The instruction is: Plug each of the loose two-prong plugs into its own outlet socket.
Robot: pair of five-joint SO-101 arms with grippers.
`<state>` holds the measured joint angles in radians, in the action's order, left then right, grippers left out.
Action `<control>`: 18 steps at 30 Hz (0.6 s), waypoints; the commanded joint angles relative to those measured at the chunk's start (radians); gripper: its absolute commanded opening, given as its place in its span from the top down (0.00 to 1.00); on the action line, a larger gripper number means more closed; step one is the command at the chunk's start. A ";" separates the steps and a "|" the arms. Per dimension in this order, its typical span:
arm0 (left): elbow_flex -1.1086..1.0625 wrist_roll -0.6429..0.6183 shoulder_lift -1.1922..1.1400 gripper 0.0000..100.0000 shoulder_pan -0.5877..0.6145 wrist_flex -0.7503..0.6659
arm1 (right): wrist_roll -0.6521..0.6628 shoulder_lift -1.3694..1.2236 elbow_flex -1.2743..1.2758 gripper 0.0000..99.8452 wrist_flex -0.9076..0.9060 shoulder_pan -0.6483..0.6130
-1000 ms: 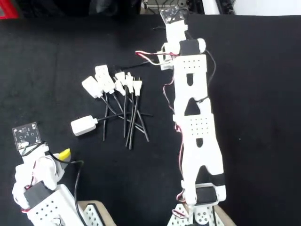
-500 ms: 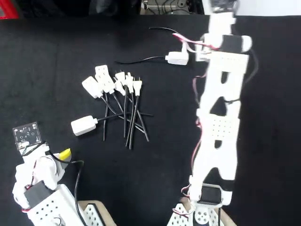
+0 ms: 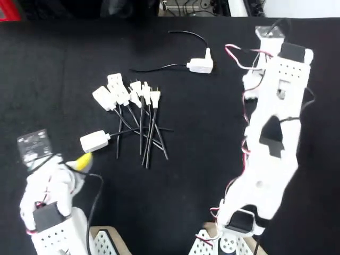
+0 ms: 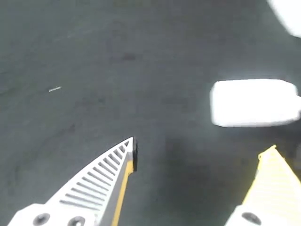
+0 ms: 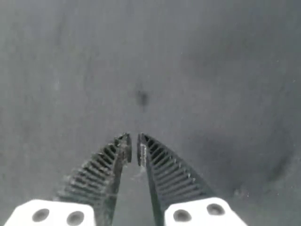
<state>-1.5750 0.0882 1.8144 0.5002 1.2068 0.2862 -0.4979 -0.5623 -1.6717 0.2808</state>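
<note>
Several white two-prong plugs (image 3: 144, 94) and outlet sockets (image 3: 110, 91) lie bunched at the table's middle left, their black cords fanned toward me. A lone white socket block (image 3: 93, 141) lies closer in, just beyond my left gripper (image 3: 77, 166), which stands open in the left wrist view (image 4: 202, 146) with the block (image 4: 254, 102) ahead of its yellow finger (image 4: 273, 174). Another white socket with a plug in it (image 3: 201, 65) rests at the back middle. My right gripper (image 3: 268, 33) is at the far right back, shut on nothing over bare cloth (image 5: 132, 141).
The black cloth table (image 3: 175, 180) has open room at the front middle and far left. A curled black cord (image 3: 188, 35) trails behind the back socket. The right arm's long white body (image 3: 271, 133) spans the right side.
The right arm has swung from the back middle to the far right, leaving the socket with its cord on the cloth. The left gripper has moved up toward the lone socket block.
</note>
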 commanded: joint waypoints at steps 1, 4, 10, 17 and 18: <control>0.062 -0.043 -0.002 0.61 -0.189 -0.038 | 0.051 0.217 0.309 0.99 0.161 0.026; 0.062 -0.130 -0.003 0.61 -0.211 -0.077 | 0.098 0.340 0.591 0.99 0.350 0.038; 0.148 -0.230 -0.081 0.61 -0.217 -0.081 | 0.209 0.526 0.964 0.99 0.592 0.040; 0.381 -0.267 -0.657 0.61 -0.260 -0.189 | 0.210 0.549 0.993 0.99 0.592 0.040; 0.437 -0.272 -0.758 0.61 -0.269 -0.189 | 0.210 0.549 0.995 0.99 0.592 0.040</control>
<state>-1.3525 -0.1649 1.4323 0.2700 1.0625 0.4948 0.0054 0.4289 -1.0948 0.3053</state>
